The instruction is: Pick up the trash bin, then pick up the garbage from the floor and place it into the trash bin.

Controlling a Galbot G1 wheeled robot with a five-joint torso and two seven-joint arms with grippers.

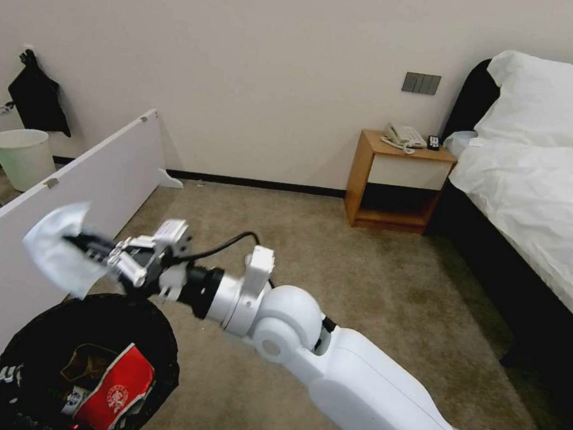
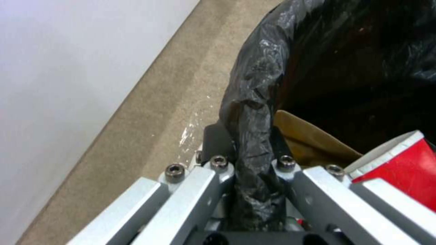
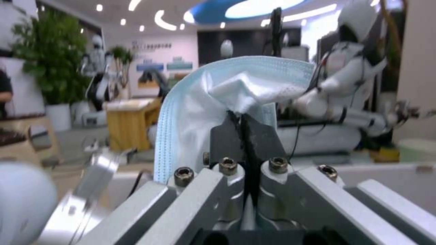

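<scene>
The trash bin (image 1: pixel 30 344), lined with a crinkly black bag (image 2: pixel 254 85), hangs at the lower left of the head view. My left gripper (image 2: pixel 247 136) is shut on its bagged rim. Inside lie a flattened red paper cup (image 1: pixel 116 389) and a brown cardboard piece (image 2: pixel 313 143). My right gripper (image 1: pixel 84 244) reaches across just above the bin's far rim. It is shut on a piece of garbage, a crumpled pale blue face mask (image 1: pixel 55 247) that sticks out past the fingertips. The right wrist view shows the mask (image 3: pixel 218 98) pinched between the closed fingers (image 3: pixel 224 136).
A white panel (image 1: pixel 59 210) stands on edge along the left, close beside the bin. Behind it sits a pale bare bucket (image 1: pixel 23 156). A wooden nightstand (image 1: pixel 397 183) stands at the wall, and a bed (image 1: pixel 550 203) lines the right. Open carpet (image 1: pixel 335 269) lies between.
</scene>
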